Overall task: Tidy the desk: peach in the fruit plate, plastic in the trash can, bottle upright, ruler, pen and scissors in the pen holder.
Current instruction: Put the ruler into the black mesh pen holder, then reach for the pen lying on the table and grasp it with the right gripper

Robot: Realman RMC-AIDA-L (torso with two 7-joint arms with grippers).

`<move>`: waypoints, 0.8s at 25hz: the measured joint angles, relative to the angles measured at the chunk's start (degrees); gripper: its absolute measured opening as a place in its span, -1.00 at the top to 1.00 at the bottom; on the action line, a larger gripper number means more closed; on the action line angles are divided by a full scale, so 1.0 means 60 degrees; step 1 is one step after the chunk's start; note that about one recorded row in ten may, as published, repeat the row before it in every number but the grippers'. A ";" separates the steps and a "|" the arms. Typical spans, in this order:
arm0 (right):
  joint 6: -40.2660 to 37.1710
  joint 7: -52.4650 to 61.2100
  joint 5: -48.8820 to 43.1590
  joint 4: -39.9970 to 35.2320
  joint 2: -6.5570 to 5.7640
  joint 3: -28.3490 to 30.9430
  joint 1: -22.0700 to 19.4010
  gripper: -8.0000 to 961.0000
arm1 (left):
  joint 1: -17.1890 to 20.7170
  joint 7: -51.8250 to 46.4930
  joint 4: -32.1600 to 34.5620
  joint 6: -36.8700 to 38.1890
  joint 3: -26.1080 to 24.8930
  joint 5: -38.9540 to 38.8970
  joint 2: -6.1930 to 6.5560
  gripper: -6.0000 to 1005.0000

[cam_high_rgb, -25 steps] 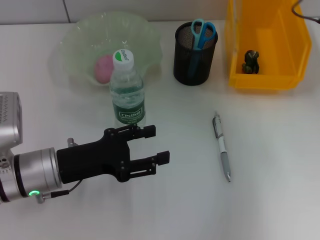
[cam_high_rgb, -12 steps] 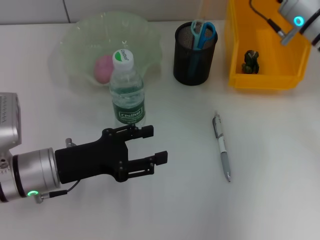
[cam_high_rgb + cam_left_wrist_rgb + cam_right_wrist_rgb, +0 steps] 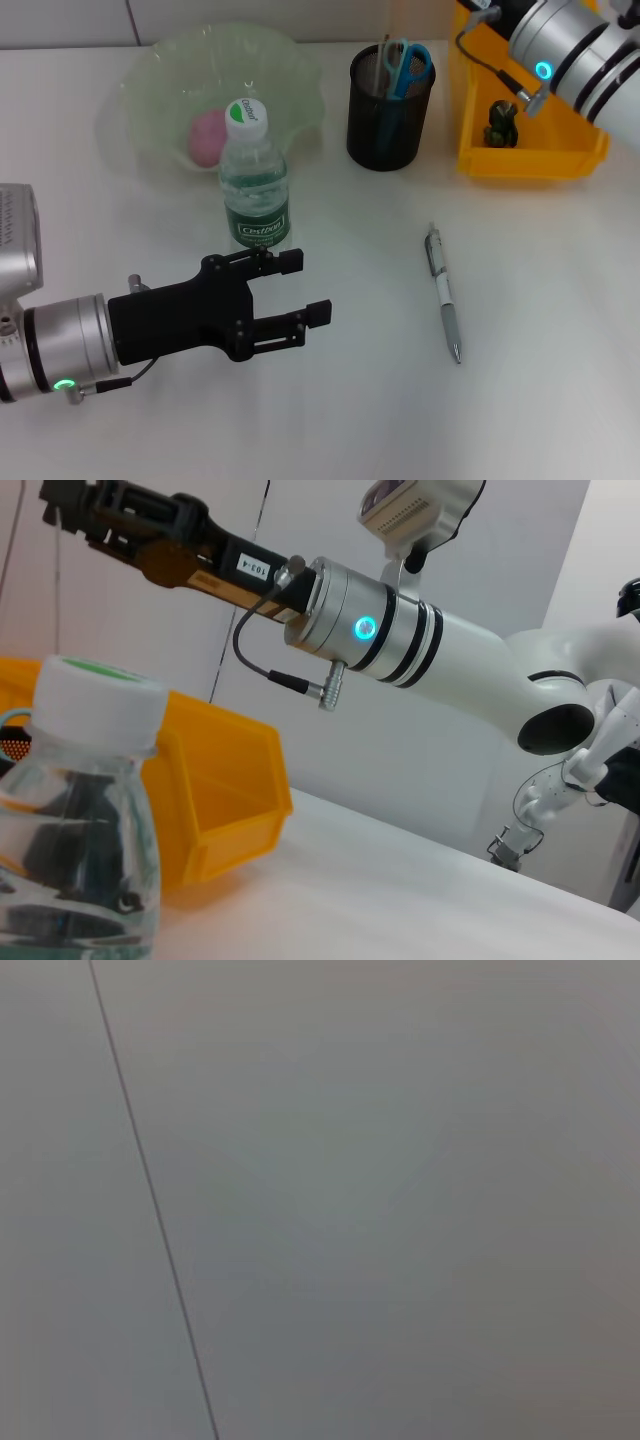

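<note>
White right arm (image 3: 575, 55) has swung in above the yellow bin (image 3: 530, 100), its hand seen in the left wrist view; left hand (image 3: 295, 290), fingers wide, has eased back from the upright bottle (image 3: 255, 185). Pen (image 3: 444, 293) still waits.

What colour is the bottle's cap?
The bottle's cap is white with a green patch, seen best from the head view.

We see a white table (image 3: 540, 400) that carries all the things. At its far side stands a pale green plate (image 3: 290, 75) and, to the right of it, a black mesh holder (image 3: 390, 120). Further right stands a yellow bin (image 3: 535, 160). A bottle (image 3: 255, 180) stands upright just in front of the plate. A pen (image 3: 444, 293) lies flat on the table, well apart from the bottle, nearer to us than the holder.
</note>
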 joint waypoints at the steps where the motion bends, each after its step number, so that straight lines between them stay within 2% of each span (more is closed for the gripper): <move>1: 0.0011 -0.0006 -0.0024 0.0049 0.0001 -0.0004 0.0027 0.20 | 0.0007 0.0020 0.0001 -0.0002 0.0000 0.0000 0.0001 -0.51; 9: 0.0008 -0.0011 -0.0049 0.0102 0.0001 -0.0133 0.0034 0.18 | 0.0068 0.0049 -0.0034 0.0000 0.0024 -0.0002 -0.0007 -0.51; 13: -0.0070 0.0137 -0.0067 0.0092 0.0000 -0.0247 0.0007 -0.01 | 0.0097 0.0051 -0.0077 0.0050 0.0016 -0.0002 -0.0010 -0.51; 17: -0.0086 0.1067 -0.0071 -0.0447 -0.0040 -0.1065 -0.0232 -0.08 | 0.0130 0.0051 -0.0076 0.0100 0.0014 -0.0002 -0.0010 -0.51; 20: 0.0022 0.2446 -0.0170 -0.1805 -0.0125 -0.2166 -0.0931 -0.11 | 0.0185 0.0042 -0.0028 0.0117 0.0014 -0.0001 -0.0003 -0.51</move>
